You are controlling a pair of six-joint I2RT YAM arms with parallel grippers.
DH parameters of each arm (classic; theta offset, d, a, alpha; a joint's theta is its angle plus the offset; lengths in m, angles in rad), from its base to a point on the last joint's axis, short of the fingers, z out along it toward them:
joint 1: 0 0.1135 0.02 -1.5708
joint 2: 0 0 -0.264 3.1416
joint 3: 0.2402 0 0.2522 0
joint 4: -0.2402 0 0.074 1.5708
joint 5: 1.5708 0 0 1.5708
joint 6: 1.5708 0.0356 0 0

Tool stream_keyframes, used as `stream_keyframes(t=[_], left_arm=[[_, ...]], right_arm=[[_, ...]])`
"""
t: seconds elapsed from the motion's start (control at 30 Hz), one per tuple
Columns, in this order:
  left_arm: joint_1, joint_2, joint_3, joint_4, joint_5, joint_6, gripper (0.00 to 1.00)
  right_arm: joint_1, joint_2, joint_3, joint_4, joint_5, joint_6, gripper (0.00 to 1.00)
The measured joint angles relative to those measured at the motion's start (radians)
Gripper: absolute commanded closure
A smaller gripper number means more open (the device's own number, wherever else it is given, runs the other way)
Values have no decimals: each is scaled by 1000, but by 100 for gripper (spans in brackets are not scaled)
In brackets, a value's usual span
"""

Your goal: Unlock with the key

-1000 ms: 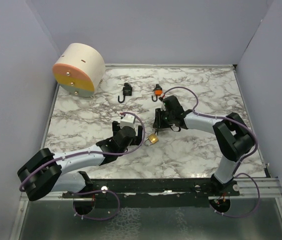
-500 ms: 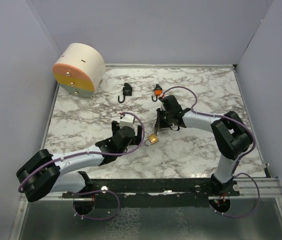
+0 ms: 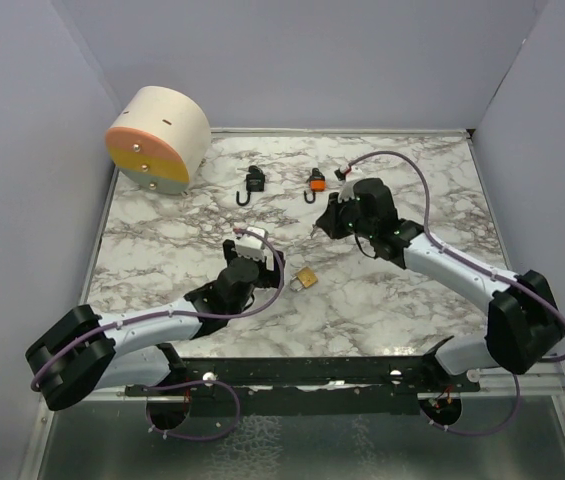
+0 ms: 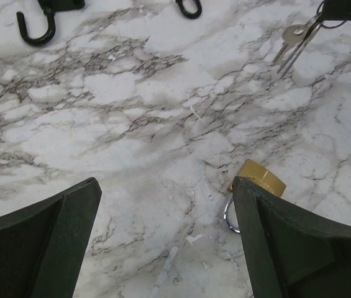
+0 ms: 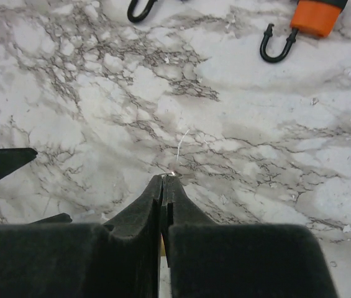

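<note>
Right gripper (image 5: pixel 163 180) pinches silver keys (image 4: pixel 294 42) aloft for insertion; left gripper (image 4: pixel 166 186) gapes beside small brass padlock (image 4: pixel 261 179), likely to brace it.

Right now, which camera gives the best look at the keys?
The left wrist view: the keys dangle in plain sight. The right wrist view shows only a metal glint at the shut right gripper; from the top they are barely visible.
</note>
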Motion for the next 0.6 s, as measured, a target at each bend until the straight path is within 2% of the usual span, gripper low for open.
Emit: stream_keyframes(t=[0.27,0.43,0.6], left_arm=[[7,13,-3,225,102,129,12],[31,101,-1,370,198,219,15],[78,188,14,457,274,239,20]], right_arm=[[0,-117,0,10,0,-53,99],[0,-174,0,6,-6,-65,99],[0,-243,-12,3,-32,-97,99]])
